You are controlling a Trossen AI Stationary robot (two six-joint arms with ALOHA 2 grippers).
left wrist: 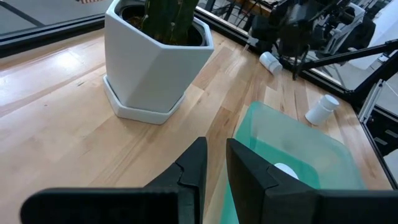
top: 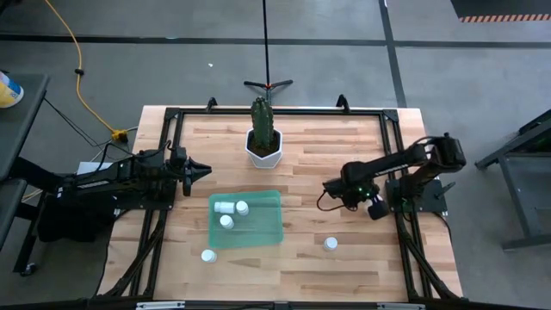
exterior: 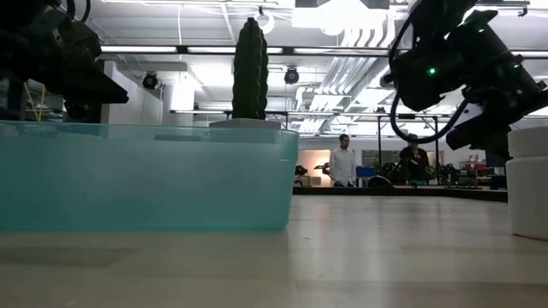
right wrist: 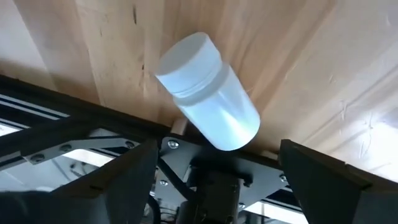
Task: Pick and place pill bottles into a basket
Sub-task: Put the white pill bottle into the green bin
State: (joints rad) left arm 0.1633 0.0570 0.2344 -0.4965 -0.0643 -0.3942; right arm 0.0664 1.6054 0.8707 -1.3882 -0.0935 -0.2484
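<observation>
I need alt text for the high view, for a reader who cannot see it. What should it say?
Seen from above, a green basket on a wooden table holds three pill bottles, with two more standing outside it. A potted cactus stands behind the basket. The left pincer is partly open at the left edge; the right pincer is at the right edge.

Even overhead light; ceiling lamps (exterior: 342, 13) glare; soft shadows.

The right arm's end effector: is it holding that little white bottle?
No. The right end effector is open, and the pill bottle lies on its side ahead of the fingers, untouched.
</observation>
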